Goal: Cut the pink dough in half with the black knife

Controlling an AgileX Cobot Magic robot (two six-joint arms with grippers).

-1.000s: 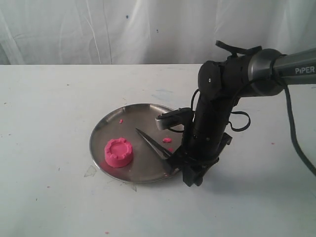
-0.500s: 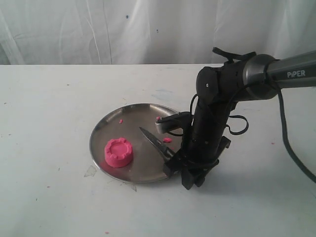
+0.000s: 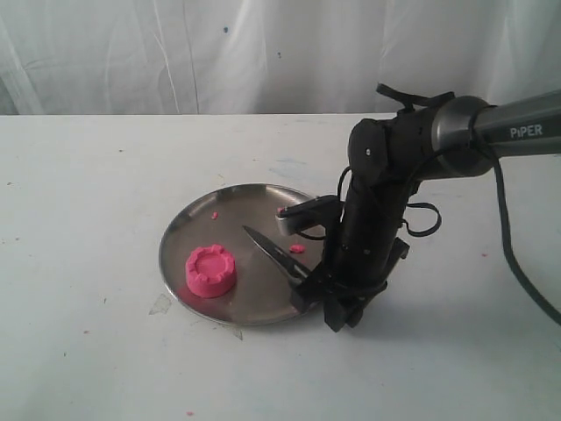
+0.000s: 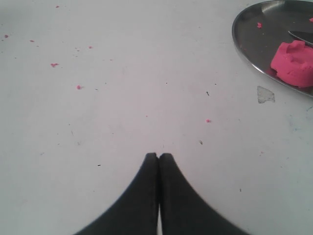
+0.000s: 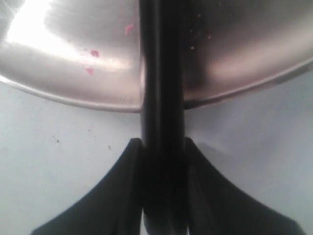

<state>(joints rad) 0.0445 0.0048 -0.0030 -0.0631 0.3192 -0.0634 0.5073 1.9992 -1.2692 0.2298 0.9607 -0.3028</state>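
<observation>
Pink dough point(image 3: 210, 271) sits in the near left part of a round steel plate point(image 3: 219, 203) on the white desk point(image 3: 88, 175). It is one whole puck with a crimped raised rim and shows no cut. It rests close inside the plate's near left edge. The plate also holds a few tiny pink crumbs point(image 3: 297, 248): one right of centre, one by the far left rim and one towards the far right. The black knife point(image 3: 273, 251) lies over the right half of the plate. Its pointed blade aims far and left towards the plate's middle, its tip right of the dough and clearly apart from it. Whether the tip touches the steel I cannot tell. The right arm point(image 3: 377, 202) leans down over the plate's near right rim, and its jaws are clamped on the knife's handle. The right wrist view shows the handle point(image 5: 161, 98) squeezed between the two black fingers point(image 5: 128, 191), just outside the rim. The left jaws are pressed together with nothing between them, above bare desk to the left of the plate, which shows with the dough point(image 4: 295, 62) at the corner of the left wrist view. More pink specks point(image 4: 54, 64) dot the desk there, and a small pale scrap point(image 4: 265, 94) lies just beside the plate's near edge.
</observation>
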